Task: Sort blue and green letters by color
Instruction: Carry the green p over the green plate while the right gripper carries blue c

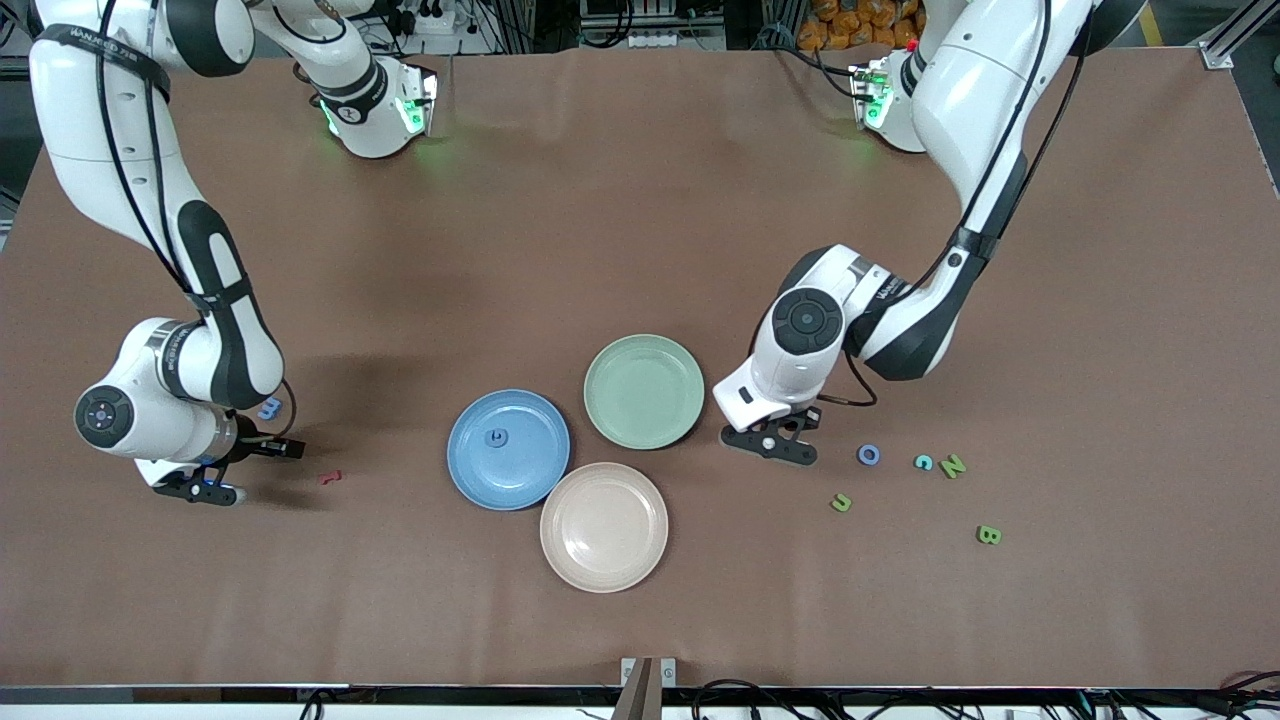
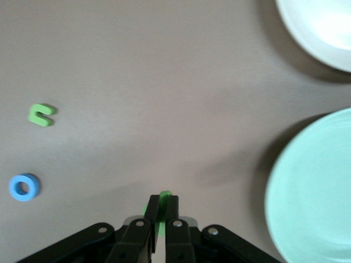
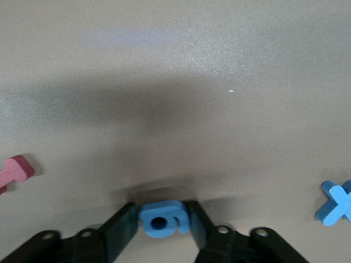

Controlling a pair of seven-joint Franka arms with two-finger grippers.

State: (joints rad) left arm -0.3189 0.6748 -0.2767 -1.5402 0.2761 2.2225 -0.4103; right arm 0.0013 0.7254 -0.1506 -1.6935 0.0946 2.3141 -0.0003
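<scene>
Round green plastic plate (image 1: 644, 391) sits mid-frame, empty. Lower left, right gripper (image 3: 160, 226) is closing around a chunky blue foam letter (image 3: 162, 218): light, squashy, likely grippy. Right of centre, left gripper (image 2: 162, 215) pinches a small green letter (image 2: 164, 195).

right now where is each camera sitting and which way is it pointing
Front view: high across the table, facing both arm bases; shows both arms, the blue plate, green plate and beige plate.
Left wrist view: on the left arm's wrist, looking down past the left gripper, shut on a green letter; the blue O shows here and in the front view.
Right wrist view: on the right arm's wrist, looking down at the right gripper around a blue letter; the dark red letter also shows in front.
</scene>
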